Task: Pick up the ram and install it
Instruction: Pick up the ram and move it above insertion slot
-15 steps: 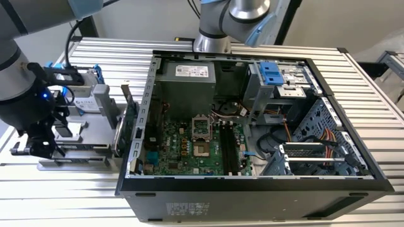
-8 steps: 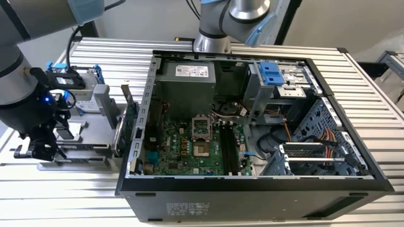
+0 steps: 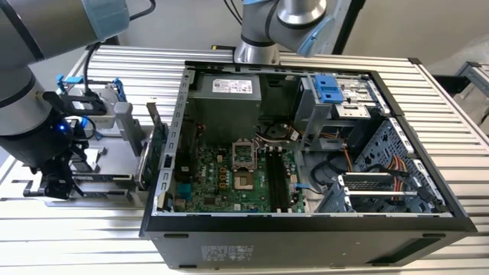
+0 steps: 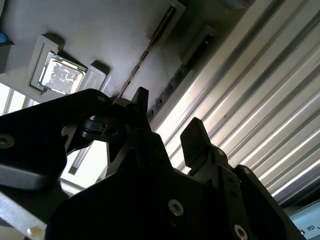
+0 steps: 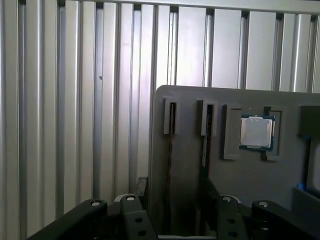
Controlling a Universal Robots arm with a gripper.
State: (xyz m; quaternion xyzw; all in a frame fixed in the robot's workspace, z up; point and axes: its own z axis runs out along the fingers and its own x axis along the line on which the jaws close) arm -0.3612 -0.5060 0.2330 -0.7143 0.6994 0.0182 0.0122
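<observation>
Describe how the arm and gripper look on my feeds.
The arm is silver-grey tubing with pale blue joint caps and a black cable along it. The gripper is matte black, angular, with visible screw heads.

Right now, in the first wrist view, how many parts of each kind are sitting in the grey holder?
Ram sticks, standing on edge in slots: 2
Processor chip: 1
Total in the grey holder: 3
</observation>
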